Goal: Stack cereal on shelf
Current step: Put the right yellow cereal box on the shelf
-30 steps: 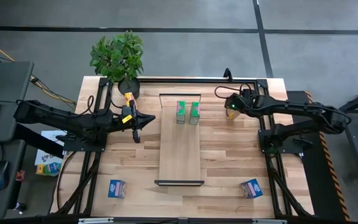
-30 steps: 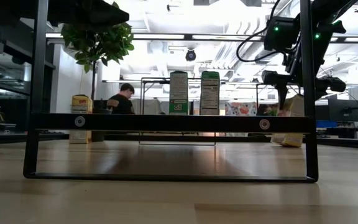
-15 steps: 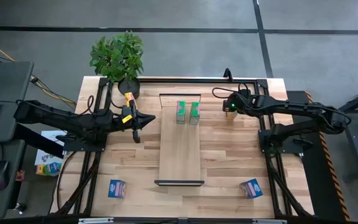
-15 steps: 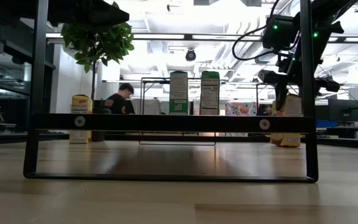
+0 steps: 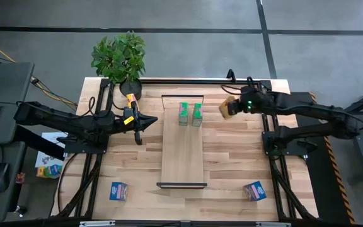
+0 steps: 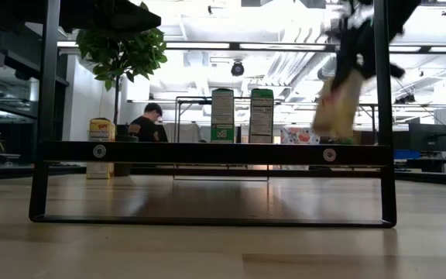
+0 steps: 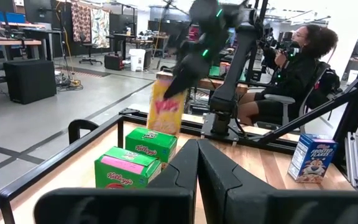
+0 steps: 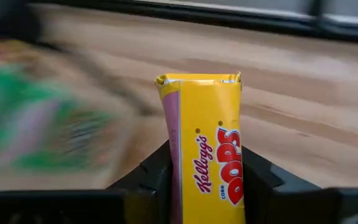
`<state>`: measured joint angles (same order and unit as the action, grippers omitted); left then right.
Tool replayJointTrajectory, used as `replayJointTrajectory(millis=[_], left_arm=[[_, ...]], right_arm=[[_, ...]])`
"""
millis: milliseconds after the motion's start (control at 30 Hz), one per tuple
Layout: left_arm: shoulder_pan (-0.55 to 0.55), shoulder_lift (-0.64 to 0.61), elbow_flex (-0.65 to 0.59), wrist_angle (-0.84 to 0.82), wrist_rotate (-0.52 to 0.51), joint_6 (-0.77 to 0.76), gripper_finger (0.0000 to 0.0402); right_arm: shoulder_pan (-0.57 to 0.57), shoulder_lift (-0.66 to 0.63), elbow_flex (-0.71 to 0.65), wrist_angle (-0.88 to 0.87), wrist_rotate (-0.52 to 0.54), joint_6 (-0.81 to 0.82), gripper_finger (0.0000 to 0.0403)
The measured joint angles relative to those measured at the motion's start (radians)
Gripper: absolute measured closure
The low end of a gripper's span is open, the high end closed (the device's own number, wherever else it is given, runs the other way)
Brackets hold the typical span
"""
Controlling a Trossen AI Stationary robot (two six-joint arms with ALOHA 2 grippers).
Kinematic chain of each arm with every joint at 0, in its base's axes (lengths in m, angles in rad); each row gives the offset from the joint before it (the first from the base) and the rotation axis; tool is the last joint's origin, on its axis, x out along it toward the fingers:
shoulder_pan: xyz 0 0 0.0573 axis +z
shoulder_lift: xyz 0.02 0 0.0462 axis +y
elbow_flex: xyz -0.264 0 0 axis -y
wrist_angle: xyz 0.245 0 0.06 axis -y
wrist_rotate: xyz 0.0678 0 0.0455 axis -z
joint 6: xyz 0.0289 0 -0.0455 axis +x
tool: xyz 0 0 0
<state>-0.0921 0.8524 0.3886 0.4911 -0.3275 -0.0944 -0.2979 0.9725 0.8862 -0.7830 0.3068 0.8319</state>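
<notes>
My right gripper (image 5: pixel 230 107) is shut on a yellow cereal box (image 8: pixel 207 155) and holds it in the air just right of the shelf's far end. The low view (image 6: pixel 337 101) shows the box tilted and off the table. Two green boxes (image 5: pixel 183 112) (image 5: pixel 197 112) stand upright on the far end of the light-wood shelf (image 5: pixel 183 154). A second yellow box (image 5: pixel 130 99) stands on the table by the plant pot. My left gripper (image 5: pixel 140 123) is shut and hovers left of the shelf. Two blue boxes (image 5: pixel 118 190) (image 5: pixel 254 190) sit near the table's near edge. My right gripper pinches the yellow box between its two fingers (image 8: pixel 157 180), one on each of two opposite sides (image 8: pixel 173 149). It comes at the box's upper end from above and from the table's right side (image 7: pixel 166 93). The box is lifted clear and hangs tilted below the fingers.
A potted plant (image 5: pixel 120 58) stands at the far left corner. Black frame rails (image 5: pixel 188 81) run along the table's edges, and black brackets (image 6: pixel 207 151) close the shelf's short ends. The shelf's middle and near end are bare wood. People sit in the room beyond.
My right gripper has raised the yellow box from the table near the far right and carried it left toward the green boxes on the shelf. The box stood on the table half a second ago; now it is lifted clear and tilted.
</notes>
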Motion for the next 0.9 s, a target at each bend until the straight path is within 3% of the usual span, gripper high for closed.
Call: replayJointTrajectory(millis=[233,433,633,900], left_arm=[[0.0,0.0,0.0,0.0,0.0,-0.005,0.0402],[0.0,0.0,0.0,0.001,0.0,-0.009,0.0402],[0.0,0.0,0.0,0.001,0.0,-0.025,0.0401],[0.0,0.0,0.0,0.0,0.0,-0.034,0.0402]], right_arm=[[0.308,0.001,0.122,0.0,-0.153,0.038,0.0288],[0.571,0.168,0.147,0.036,-0.008,0.149,0.0288],[0.64,0.407,0.31,0.008,0.153,0.195,0.0288],[0.638,0.707,0.654,-0.343,0.306,0.218,0.0288]])
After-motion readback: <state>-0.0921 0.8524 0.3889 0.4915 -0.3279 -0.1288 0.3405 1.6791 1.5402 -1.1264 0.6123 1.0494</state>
